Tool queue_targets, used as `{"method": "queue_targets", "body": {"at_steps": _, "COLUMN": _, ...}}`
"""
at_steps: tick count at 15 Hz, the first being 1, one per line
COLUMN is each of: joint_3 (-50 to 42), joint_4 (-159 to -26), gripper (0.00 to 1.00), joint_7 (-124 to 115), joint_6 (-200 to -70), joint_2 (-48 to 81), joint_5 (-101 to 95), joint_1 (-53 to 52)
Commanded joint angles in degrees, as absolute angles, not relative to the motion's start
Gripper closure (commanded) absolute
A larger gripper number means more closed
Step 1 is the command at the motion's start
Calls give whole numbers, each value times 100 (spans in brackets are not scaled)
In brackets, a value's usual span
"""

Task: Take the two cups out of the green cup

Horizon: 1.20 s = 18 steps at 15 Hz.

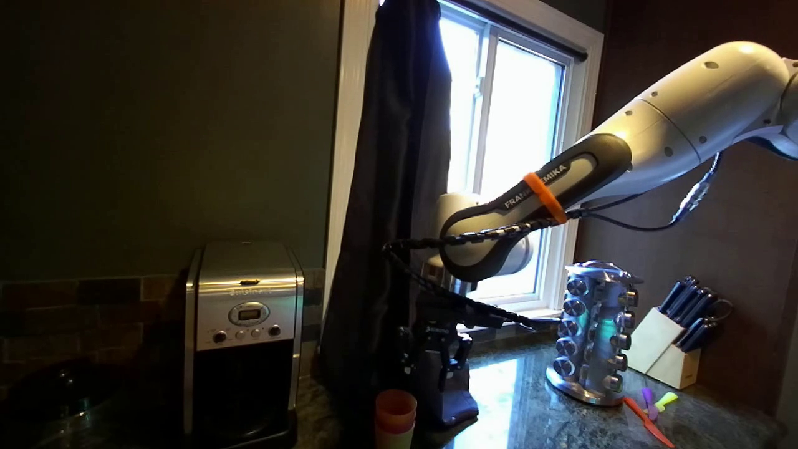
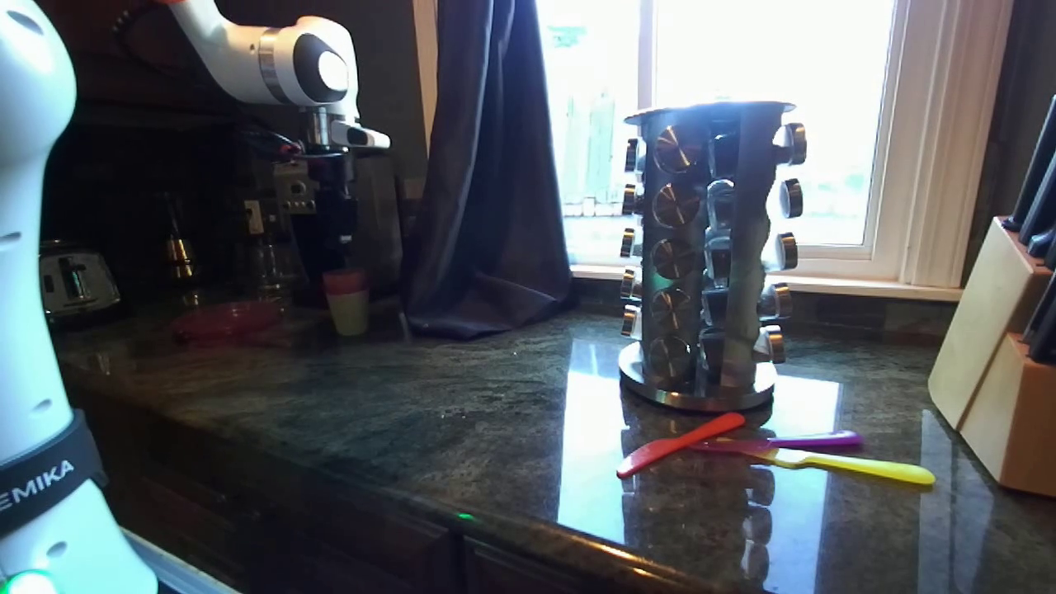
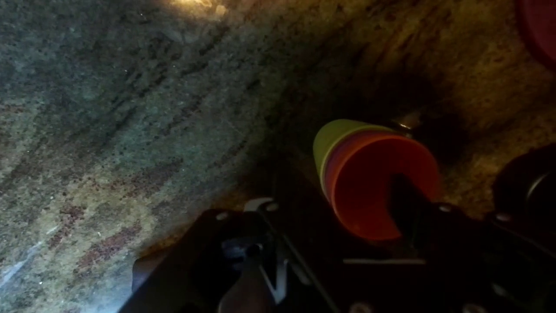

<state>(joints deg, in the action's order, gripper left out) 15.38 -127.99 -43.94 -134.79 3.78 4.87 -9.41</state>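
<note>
The green cup (image 3: 336, 132) stands upright on the counter with two cups nested in it. The inner one is the orange-red cup (image 3: 369, 182); a thin purple-looking rim of the second cup (image 3: 329, 174) shows between them. In both exterior views the orange-red cup (image 1: 396, 404) (image 2: 344, 282) rises above the green cup (image 1: 394, 439) (image 2: 351, 313). My gripper (image 3: 335, 179) is open and empty, pointing down above the stack. In the wrist view one dark finger overlaps the cup mouth; whether it is inside cannot be told. The gripper also shows in both exterior views (image 1: 435, 368) (image 2: 342, 235).
A coffee maker (image 1: 246, 324) stands close beside the cups, and a dark curtain (image 2: 495, 206) hangs behind. A red plate (image 2: 227, 320) and toaster (image 2: 80, 280) lie farther along. A spice rack (image 2: 701, 247), plastic knives (image 2: 681, 445) and knife block (image 2: 982, 371) are at the other end.
</note>
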Motion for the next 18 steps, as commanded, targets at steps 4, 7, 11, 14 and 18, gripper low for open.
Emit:
{"method": "queue_targets", "body": {"at_steps": 4, "joint_3": 1341, "joint_4": -12608, "gripper": 42, "joint_7": -4401, "joint_6": -13632, "joint_2": 753, "joint_5": 677, "joint_1": -1161}}
{"method": "queue_targets", "body": {"at_steps": 7, "joint_3": 1295, "joint_4": -12542, "gripper": 50, "joint_7": -4435, "joint_6": -13613, "joint_2": 887, "joint_5": 623, "joint_1": -1210}}
{"method": "queue_targets", "body": {"at_steps": 11, "joint_3": 1226, "joint_4": -12498, "gripper": 61, "joint_7": -4445, "joint_6": -13651, "joint_2": 1032, "joint_5": 586, "joint_1": -1268}}
{"method": "queue_targets", "body": {"at_steps": 14, "joint_3": 1178, "joint_4": -12478, "gripper": 68, "joint_7": -4463, "joint_6": -13675, "joint_2": 1106, "joint_5": 569, "joint_1": -1297}}
{"method": "queue_targets", "body": {"at_steps": 18, "joint_3": 1121, "joint_4": -12437, "gripper": 75, "joint_7": -4465, "joint_6": -13708, "joint_2": 1189, "joint_5": 571, "joint_1": -1328}}
